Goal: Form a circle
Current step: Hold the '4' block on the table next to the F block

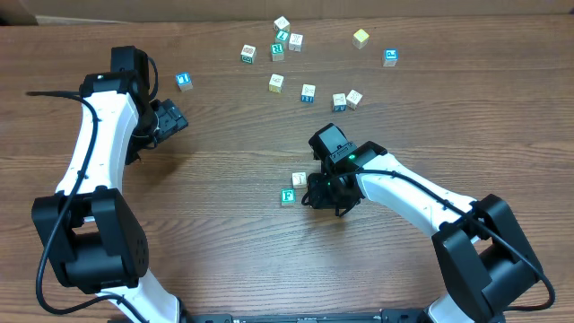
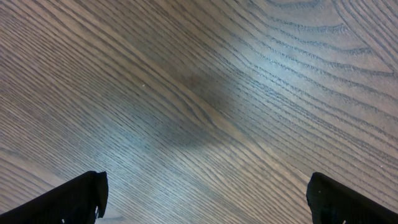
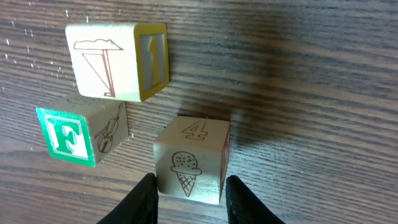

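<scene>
- Starting with where things lie: the circle [image 1: 289,196] is so far just a small cluster of three cubes near the middle of the table [image 1: 224,233]. The other cubes [image 1: 308,92] are scattered well apart from it toward the far edge.
- In the right wrist view, the right end effector [image 3: 191,186] is closing on the ice-cream cube [image 3: 189,152], with one finger beside each side face and the cube standing on the wood.
- The green F cube [image 3: 68,134] and the yellow-faced cube [image 3: 115,59] sit just beside it, their corners nearly touching.
- The left end effector [image 2: 205,196] is released, its jaws spread wide above bare wood and grasping nothing.
- The cubes look like light, rigid painted wood. They probably will not deform, but the smooth faces may slip or twist under an off-centre pinch, and a slight nudge would likely shove a neighbour.
- The best hold, as I judge it, is on two opposite flat faces, low and centred, with the fingers kept clear of adjoining cubes.
</scene>
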Tool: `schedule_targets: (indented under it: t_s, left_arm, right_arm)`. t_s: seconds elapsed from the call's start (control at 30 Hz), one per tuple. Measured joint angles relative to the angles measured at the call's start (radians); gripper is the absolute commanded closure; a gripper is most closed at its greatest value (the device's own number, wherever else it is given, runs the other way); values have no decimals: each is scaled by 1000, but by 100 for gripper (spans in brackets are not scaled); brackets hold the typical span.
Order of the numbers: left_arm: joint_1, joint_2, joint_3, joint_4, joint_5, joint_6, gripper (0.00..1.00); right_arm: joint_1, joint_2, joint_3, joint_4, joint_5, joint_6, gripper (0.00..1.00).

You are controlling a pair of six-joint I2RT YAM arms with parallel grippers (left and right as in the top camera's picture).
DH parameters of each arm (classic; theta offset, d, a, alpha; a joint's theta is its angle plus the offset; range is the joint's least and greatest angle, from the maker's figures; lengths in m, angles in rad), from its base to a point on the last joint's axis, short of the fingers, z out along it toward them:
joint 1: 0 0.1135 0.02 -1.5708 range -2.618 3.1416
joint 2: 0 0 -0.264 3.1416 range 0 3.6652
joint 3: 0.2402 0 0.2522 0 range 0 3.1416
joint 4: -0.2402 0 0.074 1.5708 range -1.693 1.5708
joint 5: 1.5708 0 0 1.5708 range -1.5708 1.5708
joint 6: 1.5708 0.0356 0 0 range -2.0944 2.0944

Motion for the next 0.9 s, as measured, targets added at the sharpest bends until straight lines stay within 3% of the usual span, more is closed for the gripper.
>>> schedule_targets:
  t_s: [0.37, 0.9]
  left_arm:
    - [0, 0, 0, 0, 0, 0, 0]
    - [0, 0, 0, 0, 0, 0, 0]
  right_arm:
    - [0, 0, 0, 8, 0, -3, 74]
    - [0, 0, 0, 32, -14, -26, 73]
